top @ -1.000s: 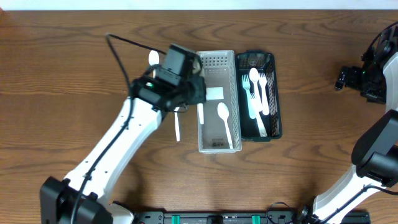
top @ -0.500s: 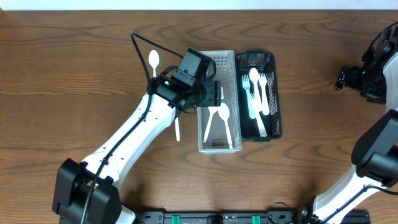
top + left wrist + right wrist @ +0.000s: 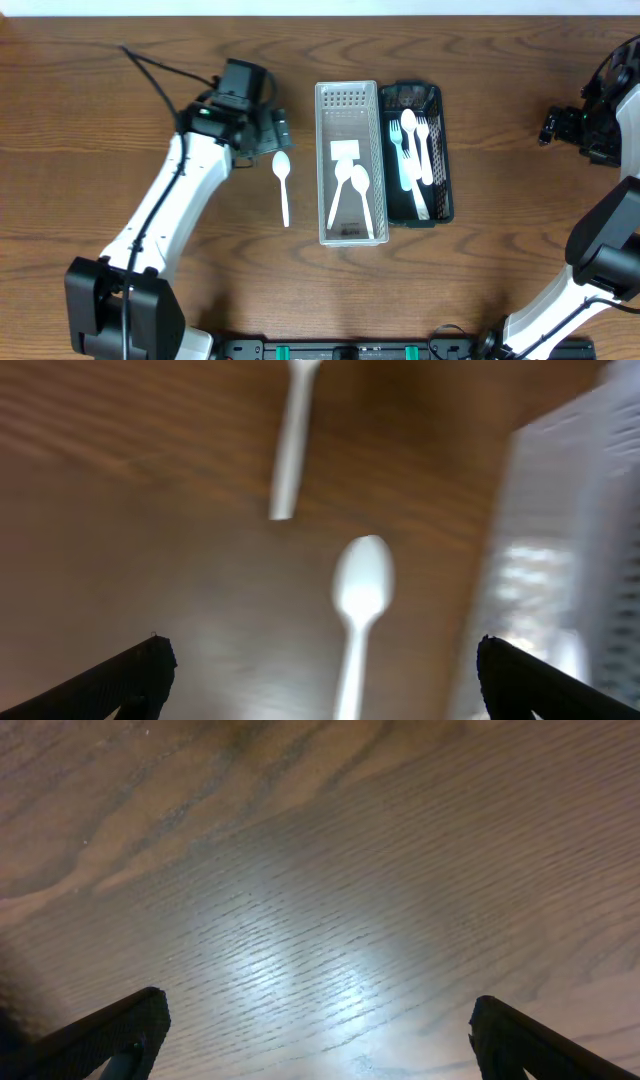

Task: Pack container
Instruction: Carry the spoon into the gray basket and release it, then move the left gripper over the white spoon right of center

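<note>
The white mesh container [image 3: 347, 97] stands mid-table with two white spoons [image 3: 352, 182] lying in it. A third white spoon [image 3: 283, 186] lies on the wood just left of it. My left gripper [image 3: 277, 132] hovers open above that spoon's bowl end, holding nothing. In the blurred left wrist view the spoon [image 3: 361, 582] runs down between my open left gripper [image 3: 325, 690] fingers, another white utensil [image 3: 293, 445] lies farther off, and the container [image 3: 580, 510] is at the right. My right gripper [image 3: 320, 1030] is open over bare wood, seen far right as the right gripper [image 3: 557, 125].
A black tray [image 3: 447, 170] holding several white forks and spoons stands against the container's right side. The left arm's cable [image 3: 160, 68] trails over the table at the upper left.
My left gripper opened and let a spoon go into the container, which now holds two. It then swung left out over the spoon on the table. The right arm has not moved.
</note>
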Controlling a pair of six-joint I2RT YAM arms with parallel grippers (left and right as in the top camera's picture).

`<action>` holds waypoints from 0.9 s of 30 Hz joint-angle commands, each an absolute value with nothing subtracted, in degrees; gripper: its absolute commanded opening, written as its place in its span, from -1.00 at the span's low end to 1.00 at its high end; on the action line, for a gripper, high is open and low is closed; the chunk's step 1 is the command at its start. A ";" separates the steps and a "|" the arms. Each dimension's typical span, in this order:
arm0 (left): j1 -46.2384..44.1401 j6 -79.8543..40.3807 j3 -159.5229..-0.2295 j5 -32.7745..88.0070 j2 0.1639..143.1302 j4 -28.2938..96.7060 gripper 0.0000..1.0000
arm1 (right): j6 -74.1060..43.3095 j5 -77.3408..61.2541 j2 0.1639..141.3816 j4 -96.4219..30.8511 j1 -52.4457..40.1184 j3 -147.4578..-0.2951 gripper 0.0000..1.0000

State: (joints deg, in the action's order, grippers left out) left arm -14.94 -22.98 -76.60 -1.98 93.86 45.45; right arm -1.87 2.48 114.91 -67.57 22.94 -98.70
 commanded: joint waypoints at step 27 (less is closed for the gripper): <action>-14.59 -17.21 -76.77 9.69 107.85 50.48 0.96 | -1.21 2.55 114.65 -67.46 23.29 -98.65 0.99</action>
